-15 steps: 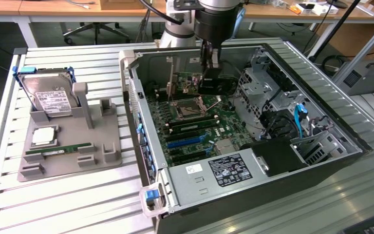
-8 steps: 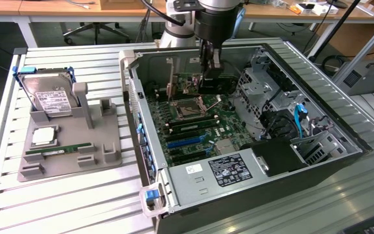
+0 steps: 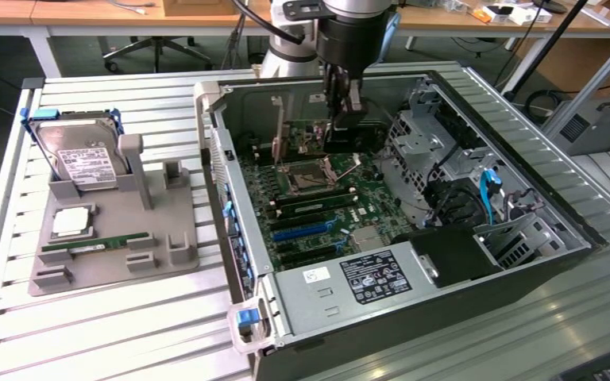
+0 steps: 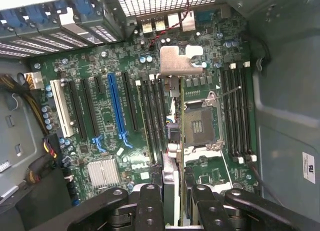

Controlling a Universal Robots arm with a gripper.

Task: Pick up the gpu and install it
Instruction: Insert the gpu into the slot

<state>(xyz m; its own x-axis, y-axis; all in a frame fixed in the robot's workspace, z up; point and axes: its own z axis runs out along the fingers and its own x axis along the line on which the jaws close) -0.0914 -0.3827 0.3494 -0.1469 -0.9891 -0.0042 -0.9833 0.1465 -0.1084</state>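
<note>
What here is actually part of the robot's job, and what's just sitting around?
Part of the job: the flat black-and-green gpu card with silver bracket, gripped by the black gripper; the green motherboard inside the open grey computer case.

Lying about: the silver hard drive with white label and the narrow green RAM stick, both on the grey holder.

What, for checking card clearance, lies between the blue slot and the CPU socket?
In the wrist view: black slots, and over them the gpu, held edge-on by the hand.
</note>
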